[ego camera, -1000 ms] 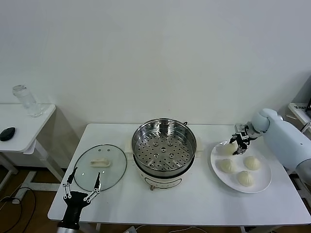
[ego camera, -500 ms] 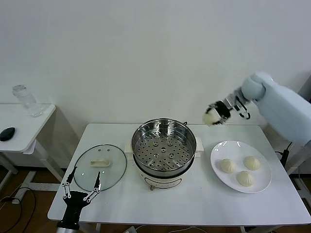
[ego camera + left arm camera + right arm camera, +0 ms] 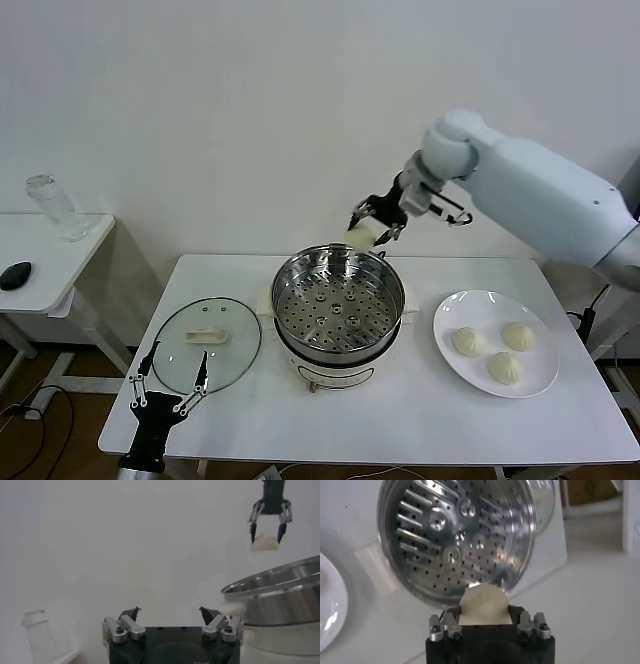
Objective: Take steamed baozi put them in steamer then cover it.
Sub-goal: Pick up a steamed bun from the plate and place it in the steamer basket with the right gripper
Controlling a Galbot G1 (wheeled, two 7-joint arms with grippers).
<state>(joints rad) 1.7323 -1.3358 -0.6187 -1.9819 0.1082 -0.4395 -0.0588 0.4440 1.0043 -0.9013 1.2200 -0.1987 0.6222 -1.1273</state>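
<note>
The right gripper [image 3: 375, 226] holds a baozi [image 3: 362, 235] in its jaws above the steamer's [image 3: 338, 300] far rim, mid-desk. Three baozi [image 3: 467, 342] lie on the plate [image 3: 540, 378] by the desk's right edge. The left gripper [image 3: 168, 382], jaws apart, hangs at the near left corner beside the lid [image 3: 206, 344].

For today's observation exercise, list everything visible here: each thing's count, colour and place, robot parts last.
steamed baozi: four, cream-white; one held above the steamer's far rim, three on the plate
steamer: one, shiny steel on a cream base, table centre
plate: one, white, robot's right
glass lid: one, clear, cream handle, robot's left
side table: one, white, holds a clear bottle and black mouse
right tool: shut on the bun
left tool: open, near the lid
</note>
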